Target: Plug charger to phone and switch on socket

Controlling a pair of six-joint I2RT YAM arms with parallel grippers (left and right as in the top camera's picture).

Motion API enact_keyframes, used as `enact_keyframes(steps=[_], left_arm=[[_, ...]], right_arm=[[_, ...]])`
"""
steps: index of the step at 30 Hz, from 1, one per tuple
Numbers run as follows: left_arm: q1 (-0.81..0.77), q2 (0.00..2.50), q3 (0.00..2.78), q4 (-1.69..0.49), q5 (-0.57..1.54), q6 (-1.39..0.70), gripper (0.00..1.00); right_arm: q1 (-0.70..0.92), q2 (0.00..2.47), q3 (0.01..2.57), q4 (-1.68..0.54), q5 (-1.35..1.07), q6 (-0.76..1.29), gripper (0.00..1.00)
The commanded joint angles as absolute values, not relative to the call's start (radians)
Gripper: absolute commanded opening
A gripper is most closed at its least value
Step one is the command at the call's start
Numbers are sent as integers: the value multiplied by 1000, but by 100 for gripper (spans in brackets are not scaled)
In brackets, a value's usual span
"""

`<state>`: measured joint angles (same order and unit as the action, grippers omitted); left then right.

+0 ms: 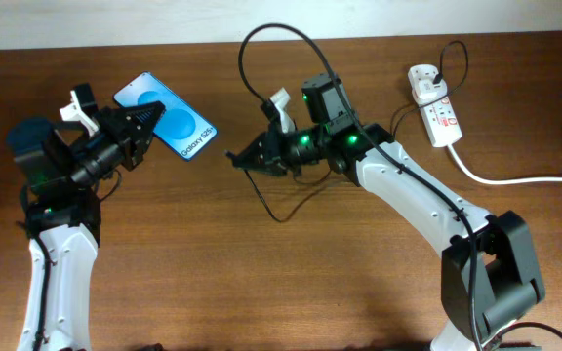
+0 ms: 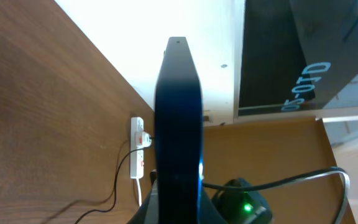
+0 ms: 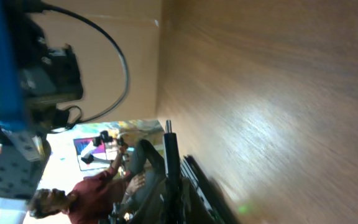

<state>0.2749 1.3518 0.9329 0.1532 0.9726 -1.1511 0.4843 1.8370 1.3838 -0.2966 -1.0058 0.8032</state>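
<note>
My left gripper (image 1: 142, 124) is shut on the phone (image 1: 176, 121), with its blue screen and dark lettering, and holds it tilted above the table at the left. In the left wrist view the phone (image 2: 179, 112) stands edge-on between the jaws (image 2: 178, 208). My right gripper (image 1: 236, 156) is shut on the charger's plug end and points left toward the phone, a short gap away. The charger's black cable (image 1: 261, 34) hangs from the fingers and loops back under the right arm. In the right wrist view the plug (image 3: 168, 140) sticks out of the fingers (image 3: 170, 186). The white socket (image 1: 435, 105) lies at the back right.
The socket's thick white cord (image 1: 515, 179) runs right to the table edge. A thin black cable is plugged into the socket's far end (image 1: 441, 70). The socket also shows in the left wrist view (image 2: 138, 155). More black cable slack lies under the right arm (image 1: 281, 210).
</note>
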Motion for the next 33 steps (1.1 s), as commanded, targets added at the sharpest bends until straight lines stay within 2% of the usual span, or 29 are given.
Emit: enact_keyframes(steps=[1,7,16,26,33], left_arm=[[284,1370,947,159,1077,-1104,0],[284,1384,947,155,1139,-1102,0],[284,1384,947,156,1117,-1106,0],[284,1384,947,155,1114,-1106,0],[284,1384,947,155,1115,-1106,0]], right_arm=[[483,1819,1384,-376,-959,690,5],[483,1702,1384,-453,-960,664,4],[510,1699,1384,-377,-1153,849,4],[565,1699,1384,-252,-1146,913,4],[566,1708,1384,-254,-1080,963,5]])
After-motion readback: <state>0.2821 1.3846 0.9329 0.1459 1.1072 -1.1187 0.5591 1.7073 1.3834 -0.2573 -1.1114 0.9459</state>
